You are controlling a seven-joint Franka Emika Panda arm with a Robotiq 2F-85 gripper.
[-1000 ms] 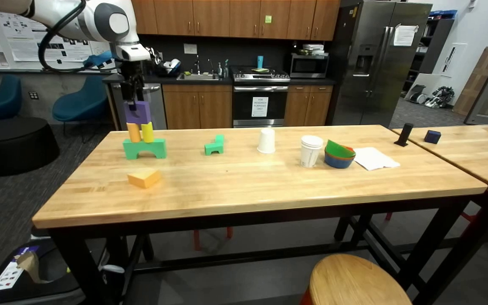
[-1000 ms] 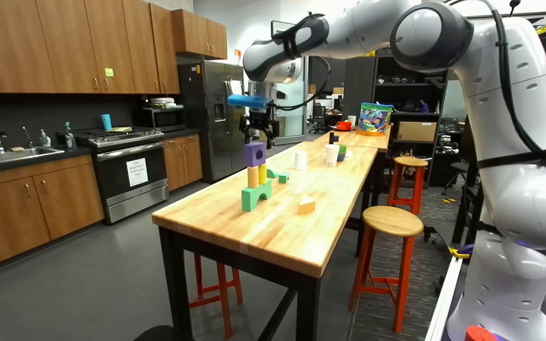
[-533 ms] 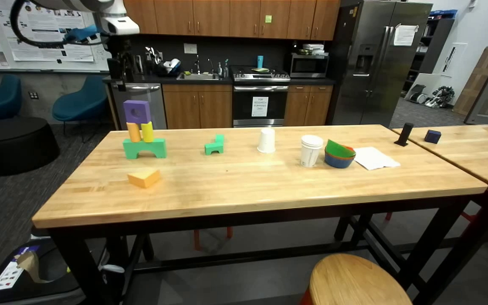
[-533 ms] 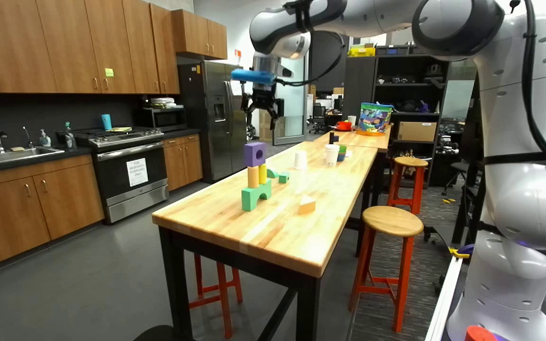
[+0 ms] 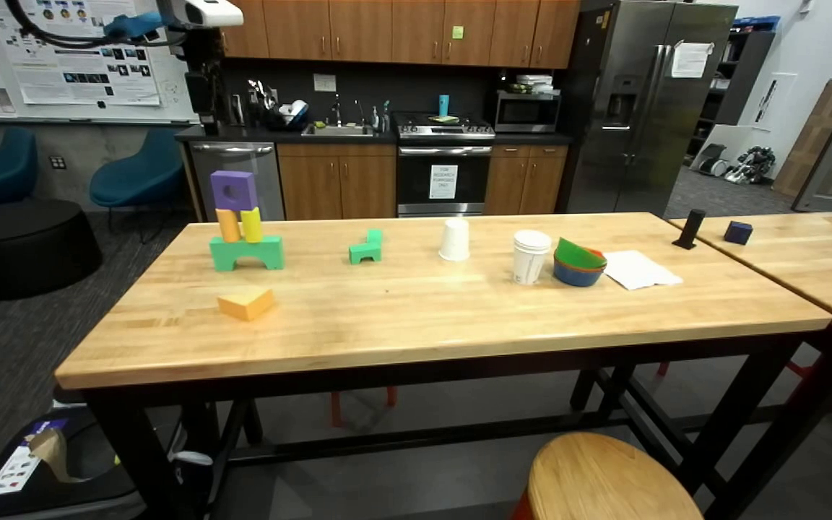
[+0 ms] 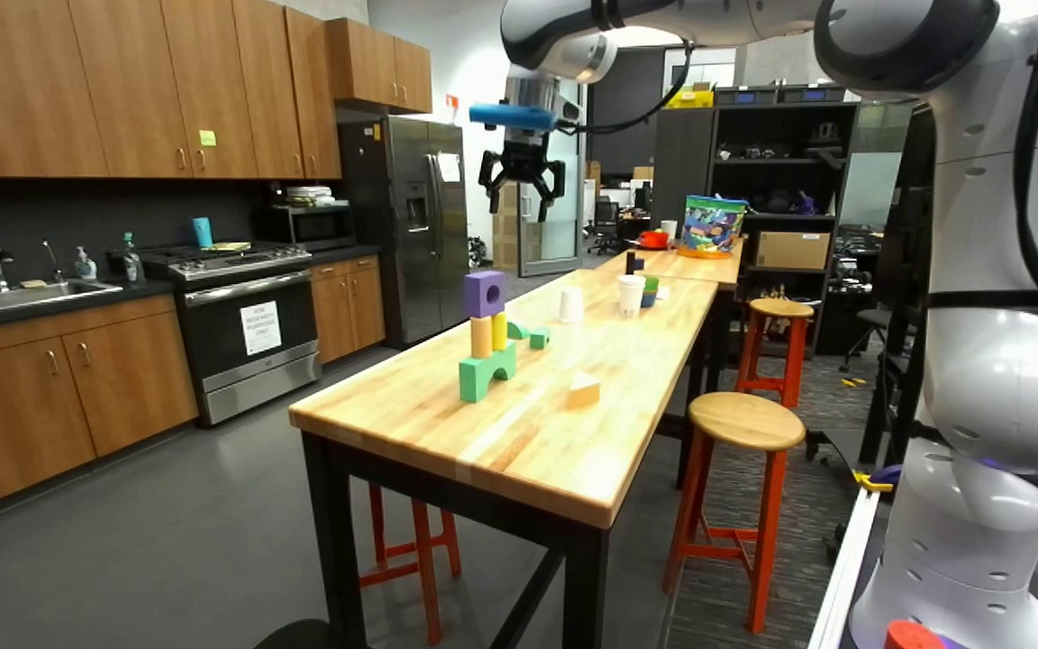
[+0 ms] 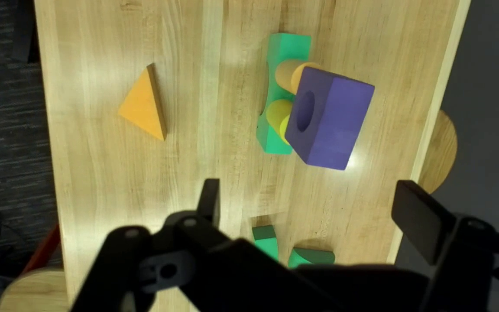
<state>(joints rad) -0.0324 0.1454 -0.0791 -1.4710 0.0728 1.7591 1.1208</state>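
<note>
Purple and boxy, the holed block (image 7: 329,119) rests on top, across an orange cylinder (image 7: 286,76) and a yellow cylinder (image 7: 277,112), both upright on a green arch (image 5: 246,249). My hand (image 6: 519,210) hangs higher than all of these, clear of them, spread wide and holding nothing. On the surface (image 5: 401,325), I see an orange wedge (image 7: 143,106) near the arch, two green blocks (image 7: 266,242) and, farther along, an upturned white cup (image 5: 454,240).
</note>
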